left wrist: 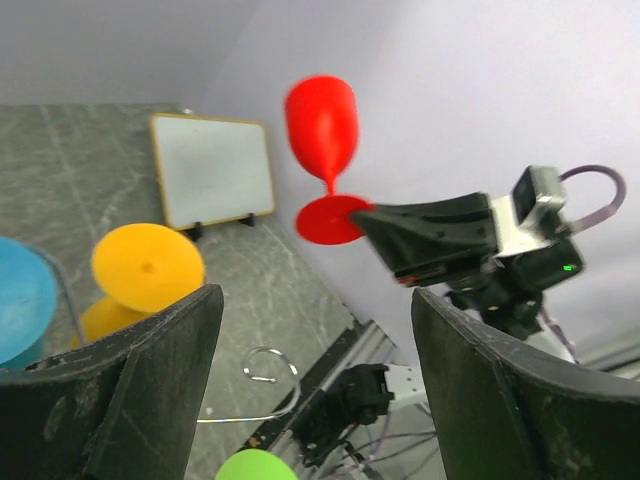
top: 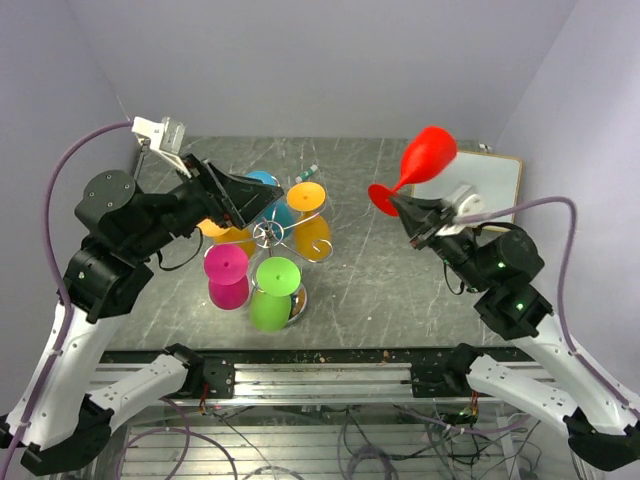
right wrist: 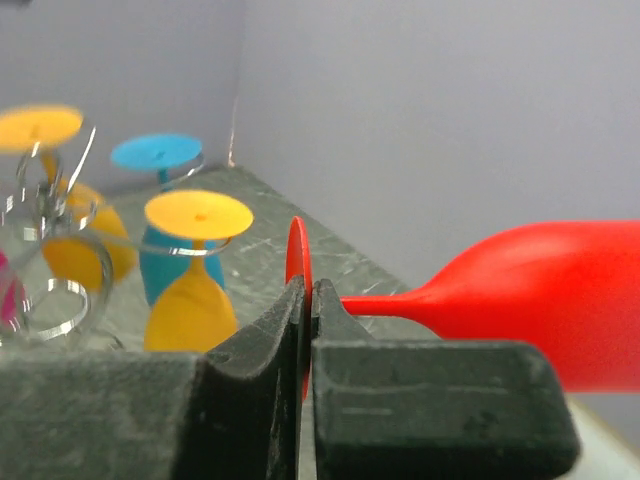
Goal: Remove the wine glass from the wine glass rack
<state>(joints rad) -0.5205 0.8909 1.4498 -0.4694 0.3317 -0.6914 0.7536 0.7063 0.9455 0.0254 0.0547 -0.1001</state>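
Top external: right gripper (top: 400, 208) pinches the red plastic wine glass (top: 428, 155), clear at three o'clock of the chrome wire rack (top: 268, 233); left gripper (top: 245, 198) spread; likely next, a gentle set-down.

Hanging glasses crowd the wine glass rack (top: 268, 232), a pink glass (top: 227, 275) and a green glass (top: 272, 292) on its near side, the left gripper (top: 236, 198) close at far left. Rightward the table (top: 370, 290) lies open to the whiteboard (top: 497, 180), save the red wine glass (top: 425, 160) aloft in the right gripper (top: 402, 208).
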